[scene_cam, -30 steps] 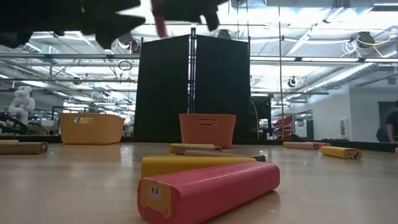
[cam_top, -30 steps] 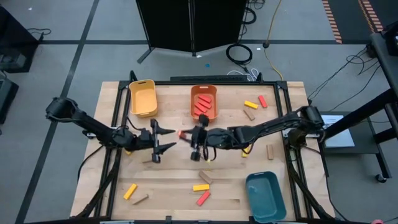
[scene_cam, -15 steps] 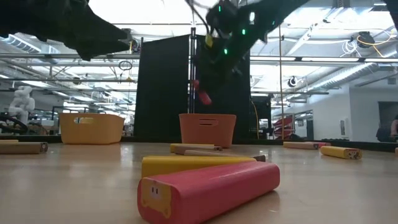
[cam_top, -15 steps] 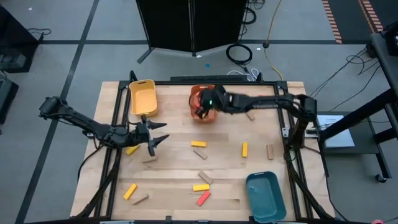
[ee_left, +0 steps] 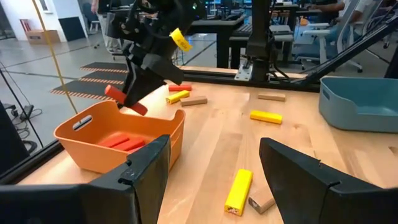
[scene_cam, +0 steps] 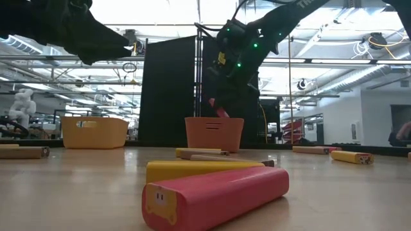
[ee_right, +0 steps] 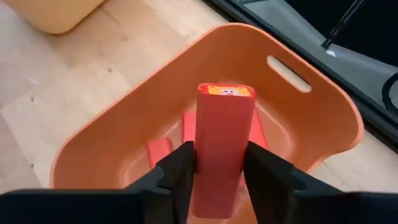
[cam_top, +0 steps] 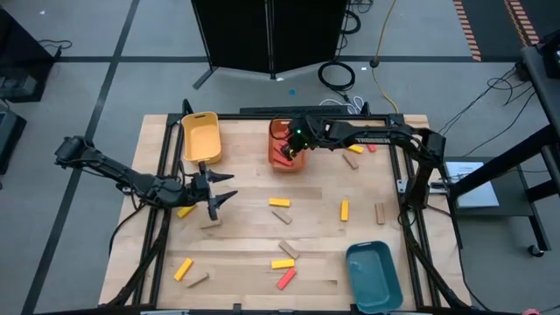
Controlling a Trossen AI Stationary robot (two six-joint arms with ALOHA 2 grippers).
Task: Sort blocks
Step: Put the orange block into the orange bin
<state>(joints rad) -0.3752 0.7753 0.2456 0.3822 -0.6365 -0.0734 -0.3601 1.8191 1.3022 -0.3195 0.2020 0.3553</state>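
My right gripper [ee_right: 214,171] clamps a red block [ee_right: 221,143] above the orange bin [ee_right: 323,118] — red blocks lie inside — while my left gripper [cam_top: 214,194] hangs spread over the tabletop [cam_top: 324,245].

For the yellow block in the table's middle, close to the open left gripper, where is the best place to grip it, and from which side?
Judging from the high view, the yellow block lies flat beside a wooden block, long axis across the table. The left gripper would best come from above and close on the middle of its two long sides, which are narrow and parallel, though the wooden block lies close to one.

Bright overhead light, glaring low-view ceiling.
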